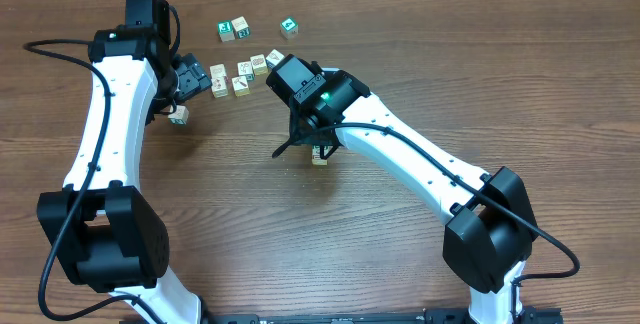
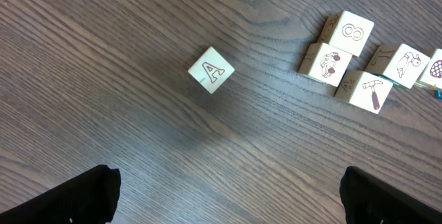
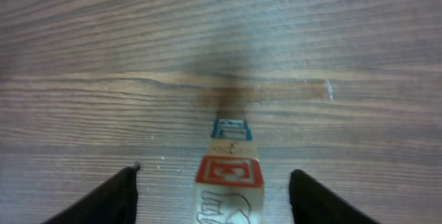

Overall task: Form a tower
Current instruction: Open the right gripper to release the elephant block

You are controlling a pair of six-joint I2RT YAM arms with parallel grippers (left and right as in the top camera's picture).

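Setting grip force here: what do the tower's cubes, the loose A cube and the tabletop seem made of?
Tower: probably pale wood, matte, with red and teal printed frames; blur hides any grain.
A cube: cream wood by its look, smooth dull faces, printed dark letter.
Table: brown wood-grain surface with slight sheen; solid wood or laminate, cannot tell.

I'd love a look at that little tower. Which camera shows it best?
Right wrist: the tower stands centred, red and blue faces plain. Overhead, the right arm hides most of it. Left wrist shows only loose cubes.
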